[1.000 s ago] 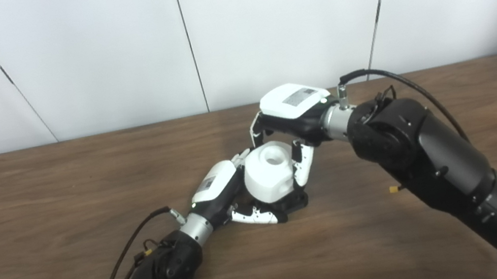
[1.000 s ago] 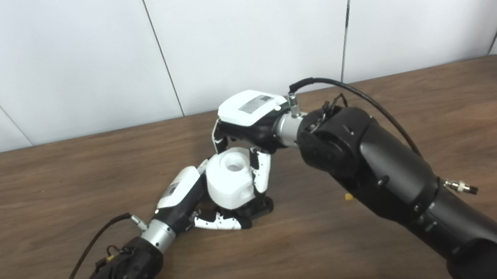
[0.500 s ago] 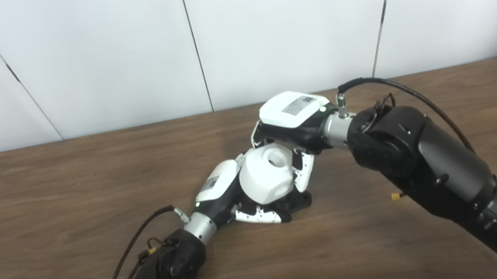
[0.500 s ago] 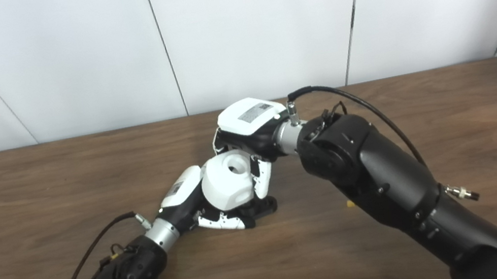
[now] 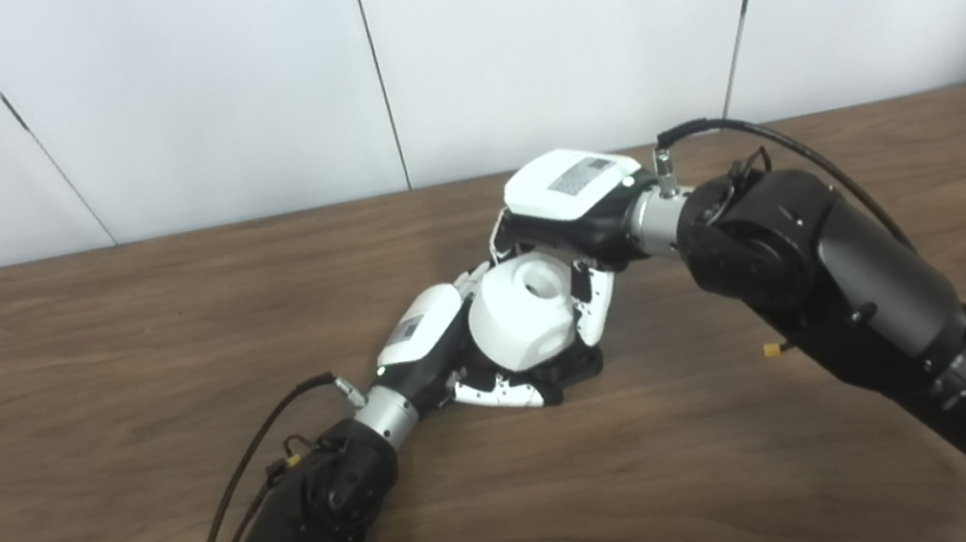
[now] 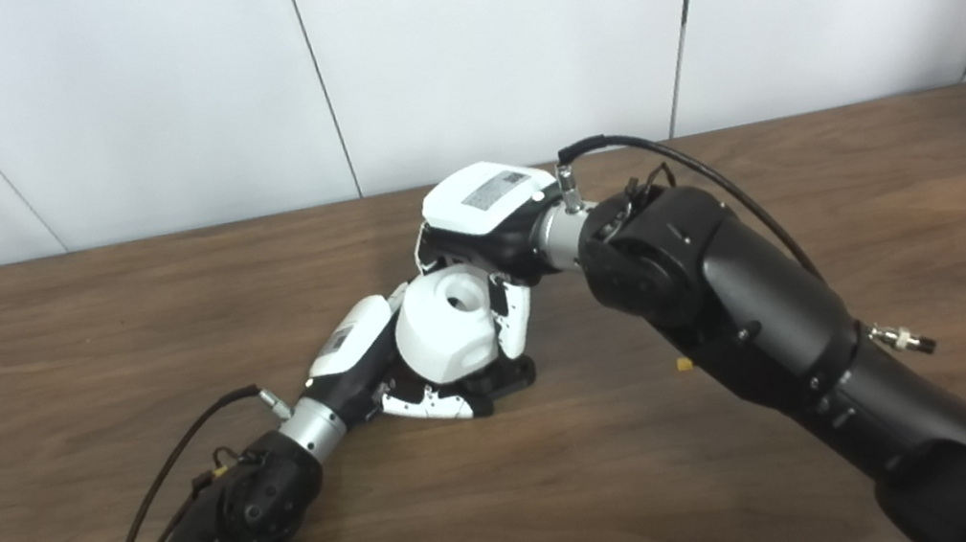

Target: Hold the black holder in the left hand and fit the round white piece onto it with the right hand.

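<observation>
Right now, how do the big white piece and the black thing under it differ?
Colour: the round white piece is bright white, the black holder is dark.
Visibility: the white piece shows plainly, with a round hole in its top; the holder is mostly hidden beneath it.
Grip: the right hand reaches over the white piece from above; the left hand is at the holder, low by the table.
Shared: both sit between the two hands.

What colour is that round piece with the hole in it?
White, the round piece shows best in the left eye view.
</observation>
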You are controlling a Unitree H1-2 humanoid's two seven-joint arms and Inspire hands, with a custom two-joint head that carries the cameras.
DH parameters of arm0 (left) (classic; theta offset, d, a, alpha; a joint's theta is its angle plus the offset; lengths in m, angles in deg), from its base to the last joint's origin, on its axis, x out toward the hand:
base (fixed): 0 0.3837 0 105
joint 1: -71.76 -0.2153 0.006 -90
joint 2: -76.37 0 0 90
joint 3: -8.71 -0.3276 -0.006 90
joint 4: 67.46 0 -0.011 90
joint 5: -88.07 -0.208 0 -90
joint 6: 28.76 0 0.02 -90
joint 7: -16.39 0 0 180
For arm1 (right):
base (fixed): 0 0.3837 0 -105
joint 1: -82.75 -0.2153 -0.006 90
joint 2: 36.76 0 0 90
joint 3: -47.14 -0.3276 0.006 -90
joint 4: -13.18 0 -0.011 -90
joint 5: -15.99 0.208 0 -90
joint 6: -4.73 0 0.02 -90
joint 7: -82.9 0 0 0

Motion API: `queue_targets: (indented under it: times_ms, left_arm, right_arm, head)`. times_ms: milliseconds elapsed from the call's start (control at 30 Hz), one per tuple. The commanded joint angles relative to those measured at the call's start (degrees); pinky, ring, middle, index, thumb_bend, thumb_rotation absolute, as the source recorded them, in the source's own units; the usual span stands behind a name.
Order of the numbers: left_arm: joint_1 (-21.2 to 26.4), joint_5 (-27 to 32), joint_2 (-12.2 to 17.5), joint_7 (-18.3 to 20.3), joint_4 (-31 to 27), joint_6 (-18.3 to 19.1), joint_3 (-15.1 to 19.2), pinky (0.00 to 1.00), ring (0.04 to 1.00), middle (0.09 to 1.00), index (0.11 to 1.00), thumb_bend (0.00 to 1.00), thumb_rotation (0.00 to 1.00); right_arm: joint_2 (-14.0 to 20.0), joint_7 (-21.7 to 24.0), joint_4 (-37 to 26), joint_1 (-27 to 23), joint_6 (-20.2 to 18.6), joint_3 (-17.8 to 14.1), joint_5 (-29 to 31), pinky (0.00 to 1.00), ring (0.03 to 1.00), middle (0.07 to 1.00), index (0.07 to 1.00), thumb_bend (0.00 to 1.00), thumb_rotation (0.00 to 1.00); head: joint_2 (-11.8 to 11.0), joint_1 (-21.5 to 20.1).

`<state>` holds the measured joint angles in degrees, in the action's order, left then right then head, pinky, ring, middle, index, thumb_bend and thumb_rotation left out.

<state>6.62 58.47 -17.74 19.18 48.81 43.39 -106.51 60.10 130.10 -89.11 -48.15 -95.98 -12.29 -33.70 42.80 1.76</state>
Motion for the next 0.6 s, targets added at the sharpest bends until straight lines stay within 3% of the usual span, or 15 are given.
queue_targets:
  times_ms: [0,433,567]
  left_arm:
    - [-3.6,-0.4,-2.0,4.2,1.3,1.9,-2.9,1.00,1.000,0.930,0.481,0.52,0.06]
    - [-3.2,-0.3,-2.4,3.6,2.8,1.1,-3.0,1.00,1.000,0.932,0.481,0.52,0.06]
    - [-3.1,-0.4,-2.4,3.4,3.0,0.8,-3.0,1.00,1.000,0.934,0.481,0.52,0.06]
  right_arm:
    - [1.9,3.2,0.3,0.2,1.1,0.7,-0.1,0.62,0.716,0.718,0.481,0.52,0.14]
    - [0.9,4.4,0.3,-3.7,-1.4,-1.3,0.7,0.66,0.739,0.709,0.482,0.52,0.14]
    - [0.7,5.3,0.4,-4.9,-2.3,-1.8,0.6,0.72,0.752,0.721,0.482,0.52,0.14]
  head:
    - [0.1,0.1]
    - [-0.4,-0.3]
    - [-0.4,-0.3]
